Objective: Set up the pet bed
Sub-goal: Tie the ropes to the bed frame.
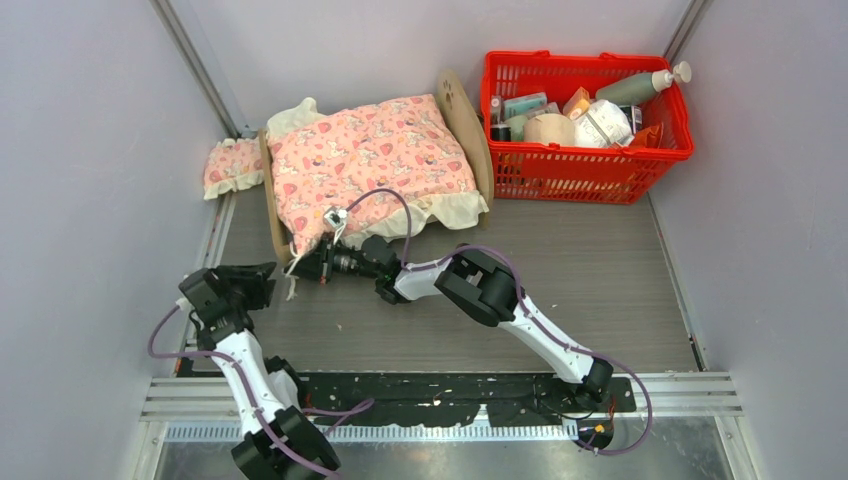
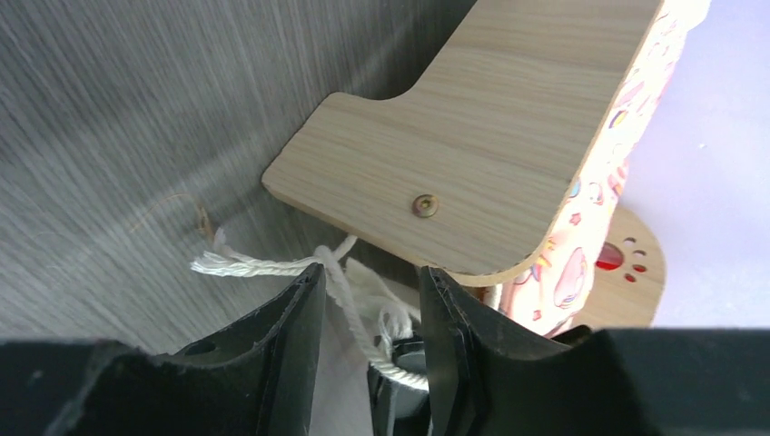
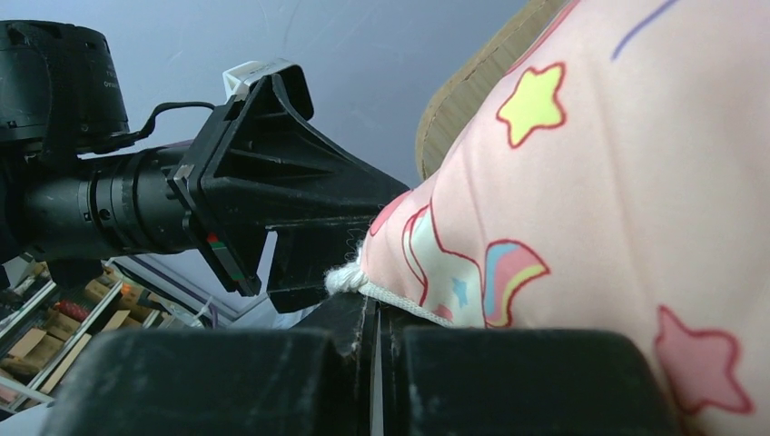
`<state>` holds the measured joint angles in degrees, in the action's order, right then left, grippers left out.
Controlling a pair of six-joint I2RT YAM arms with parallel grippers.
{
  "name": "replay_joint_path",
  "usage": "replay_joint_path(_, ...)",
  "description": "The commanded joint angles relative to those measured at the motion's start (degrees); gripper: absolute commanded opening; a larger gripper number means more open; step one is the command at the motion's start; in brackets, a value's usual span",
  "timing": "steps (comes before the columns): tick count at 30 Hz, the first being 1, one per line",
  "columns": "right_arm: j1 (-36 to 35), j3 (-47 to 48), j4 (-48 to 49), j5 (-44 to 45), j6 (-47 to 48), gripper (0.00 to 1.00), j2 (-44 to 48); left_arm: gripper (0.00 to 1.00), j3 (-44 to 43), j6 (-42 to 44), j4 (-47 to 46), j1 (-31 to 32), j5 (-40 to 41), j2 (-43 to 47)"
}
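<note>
Surface: grey wood-grain table (image 1: pixel 580 290), filling the middle of the top view.
Upper centre: pet bed (image 1: pixel 464 118), plywood frame standing on the table, headboard on the right.
Upper right: red basket (image 1: pixel 585 170), just beside the headboard, full of goods.
Upper left: small pink frilled pillow (image 1: pixel 232 165), against the bed's footboard end.
Below the bed: cream frill of the pink blanket (image 1: pixel 370 150) spills onto the table; white cord (image 1: pixel 292 282) lies by the footboard leg.

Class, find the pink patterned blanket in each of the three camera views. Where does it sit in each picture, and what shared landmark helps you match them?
Top external: pink patterned fabric blanket, upper centre, draped over the bed.
Left wrist: narrow strip right of centre, beside the wooden panel.
Right wrist: fills the right half.
Shared landmark: the light plywood bed frame beside it.
</note>
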<state>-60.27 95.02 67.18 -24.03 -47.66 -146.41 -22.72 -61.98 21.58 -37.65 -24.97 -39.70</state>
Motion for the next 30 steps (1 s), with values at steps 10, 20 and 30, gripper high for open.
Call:
replay_joint_path(10,0.1,2.4,2.8,-1.1,1.4,0.05,0.0,0.44,4.4,-12.7,-12.4,-2.4,-9.8,-4.3)
replay_joint_path(20,0.1,2.1,5.1,-2.1,0.8,0.05,-0.2,0.39,4.7,-13.7,-14.4,-2.4,-10.6,-5.1)
replay_joint_path(30,0.1,1.1,6.7,-3.2,1.4,0.05,0.0,0.37,-5.4,0.9,1.7,-4.8,-6.3,-3.6)
